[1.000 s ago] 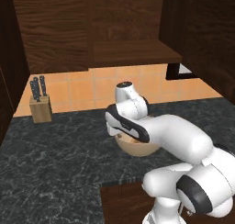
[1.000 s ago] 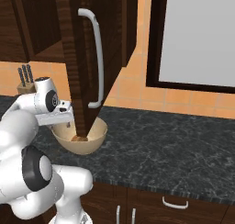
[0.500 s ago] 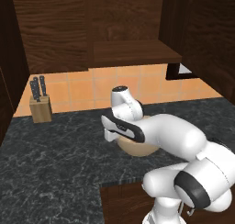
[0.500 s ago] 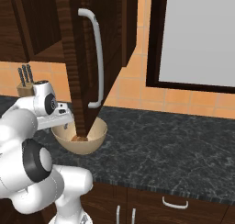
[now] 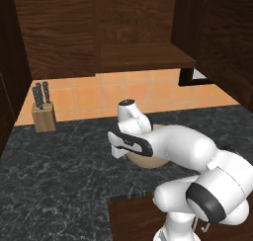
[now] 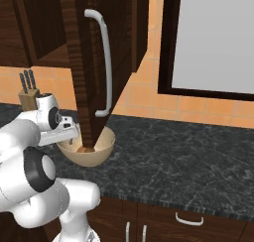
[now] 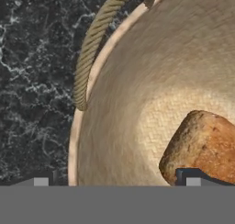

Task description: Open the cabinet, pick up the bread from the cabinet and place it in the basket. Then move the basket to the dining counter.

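Tan woven basket (image 7: pixel 137 94) on the black surface (image 6: pixel 198 156) holds the brown bread (image 7: pixel 206 145) at its bottom; the hand (image 7: pixel 114 182) hovers spread open over its rim.

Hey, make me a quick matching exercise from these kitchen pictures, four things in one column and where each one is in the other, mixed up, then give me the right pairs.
Things:
1. bread
2. basket
3. knife block
4. cabinet door

Places:
A. on the black stone counter, below the open door
B. by the tiled wall, far left of the counter
C. swung open, silver bar handle facing out
D. lying inside the basket

Pairs: 1-D, 2-A, 3-B, 4-C
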Controlling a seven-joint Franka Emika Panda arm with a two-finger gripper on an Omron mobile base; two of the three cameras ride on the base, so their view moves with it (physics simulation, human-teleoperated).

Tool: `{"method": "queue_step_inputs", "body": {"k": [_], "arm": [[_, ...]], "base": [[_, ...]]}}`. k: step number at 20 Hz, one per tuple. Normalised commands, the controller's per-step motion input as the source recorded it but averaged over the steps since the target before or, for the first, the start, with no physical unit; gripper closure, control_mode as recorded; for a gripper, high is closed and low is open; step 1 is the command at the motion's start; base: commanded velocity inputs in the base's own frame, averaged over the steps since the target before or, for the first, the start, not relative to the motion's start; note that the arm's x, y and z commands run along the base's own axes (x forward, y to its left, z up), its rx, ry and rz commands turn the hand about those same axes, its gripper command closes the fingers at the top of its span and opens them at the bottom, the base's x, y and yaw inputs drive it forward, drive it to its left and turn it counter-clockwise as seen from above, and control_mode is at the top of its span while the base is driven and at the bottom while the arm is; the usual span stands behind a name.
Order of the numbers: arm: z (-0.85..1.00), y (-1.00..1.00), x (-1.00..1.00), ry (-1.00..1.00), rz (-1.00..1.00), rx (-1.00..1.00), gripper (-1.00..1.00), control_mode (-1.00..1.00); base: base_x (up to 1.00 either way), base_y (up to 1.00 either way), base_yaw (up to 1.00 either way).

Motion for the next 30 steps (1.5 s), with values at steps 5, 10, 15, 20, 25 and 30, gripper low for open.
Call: {"method": "queue_step_inputs", "body": {"k": [5,10,15,20,25,30], "arm": [[-0.21,-0.02,0.0,-0.05,0.03,-0.01,-1.0,-1.0],[-0.02,-0.04,-0.04,-0.06,0.02,0.0,1.0,-1.0],[0.0,-0.08,-0.06,-0.15,0.02,0.0,1.0,-1.0],[0.0,-0.13,-0.17,-0.17,0.0,0.0,1.0,-1.0],[0.13,0.0,-0.24,-0.01,0.0,-0.05,1.0,-1.0],[0.8,0.13,-0.18,0.09,0.13,-0.22,1.0,-1.0]], "base": [[0.0,0.0,0.0],[0.0,0.0,0.0],[0.0,0.0,0.0],[0.0,0.0,0.0],[0.0,0.0,0.0],[0.0,0.0,0.0]]}}
